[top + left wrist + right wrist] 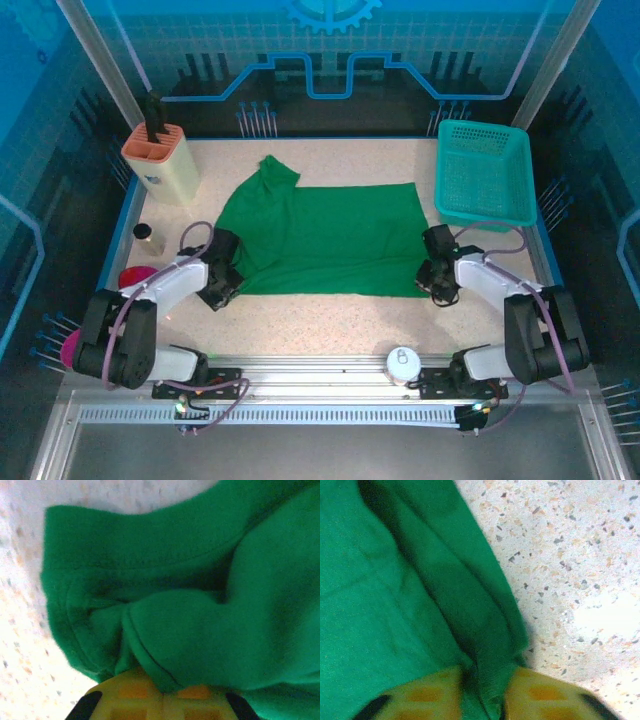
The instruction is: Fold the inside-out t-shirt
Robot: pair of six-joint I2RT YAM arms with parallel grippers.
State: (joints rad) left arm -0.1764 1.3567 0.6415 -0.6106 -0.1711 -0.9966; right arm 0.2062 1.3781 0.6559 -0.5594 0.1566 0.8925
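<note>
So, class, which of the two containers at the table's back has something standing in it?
The cream plastic holder with the orange top, back left: a black handle sticks up from it. The teal plastic mesh basket, back right, looks empty.

A plain solid green soft cloth t-shirt (pixel 330 235) on a pale speckled tabletop (pixel 330 320)
The rectangular plastic mesh basket (pixel 484 126) was teal and gridded; the tabletop was flecked grey and tan

Left wrist view: t-shirt (pixel 200 620) blurred, cropped at right edge; left gripper (pixel 162 696) cut off below. Right wrist view: right gripper (pixel 485 697) likewise cropped.
</note>
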